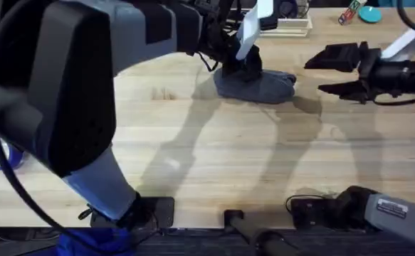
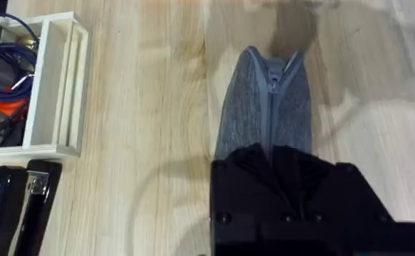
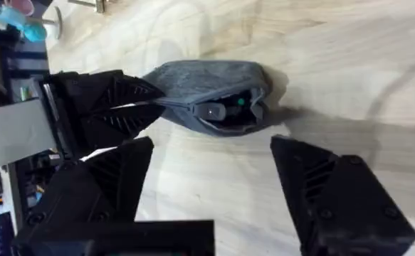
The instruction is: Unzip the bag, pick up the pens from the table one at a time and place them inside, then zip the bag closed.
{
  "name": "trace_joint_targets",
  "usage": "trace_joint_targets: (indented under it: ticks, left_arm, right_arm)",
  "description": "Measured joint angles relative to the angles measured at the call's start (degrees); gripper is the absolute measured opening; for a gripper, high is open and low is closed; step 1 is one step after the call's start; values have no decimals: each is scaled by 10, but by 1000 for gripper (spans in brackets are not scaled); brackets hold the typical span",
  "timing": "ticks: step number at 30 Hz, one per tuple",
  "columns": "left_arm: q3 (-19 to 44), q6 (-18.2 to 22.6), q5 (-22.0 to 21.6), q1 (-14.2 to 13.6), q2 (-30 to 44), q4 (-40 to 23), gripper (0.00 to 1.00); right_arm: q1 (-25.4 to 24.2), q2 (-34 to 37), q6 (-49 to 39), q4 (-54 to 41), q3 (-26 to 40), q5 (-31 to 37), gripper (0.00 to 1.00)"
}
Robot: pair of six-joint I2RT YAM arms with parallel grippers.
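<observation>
Bag (image 3: pixel 207 89) partly unzipped, pens (image 3: pixel 225 110) inside.
Left gripper (image 1: pixel 244 65) clamps bag's end; right gripper (image 1: pixel 342 71) jaws spread, hovering beside over bare table (image 1: pixel 214 149).

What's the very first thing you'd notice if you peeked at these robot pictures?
Probably the grey bag at the far middle of the wooden table, with the left gripper clamped on one end. In the right wrist view the bag's other end gapes open with pens tucked inside. The right gripper hangs wide open just beside that end.
</observation>
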Motion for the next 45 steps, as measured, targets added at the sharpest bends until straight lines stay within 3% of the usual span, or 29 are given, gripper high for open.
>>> trace_joint_targets:
  ticks: [45]
  left_arm:
    - [0,0,-3,0,0,0,41]
  right_arm:
    - [140,133,103,185,0,-2,997]
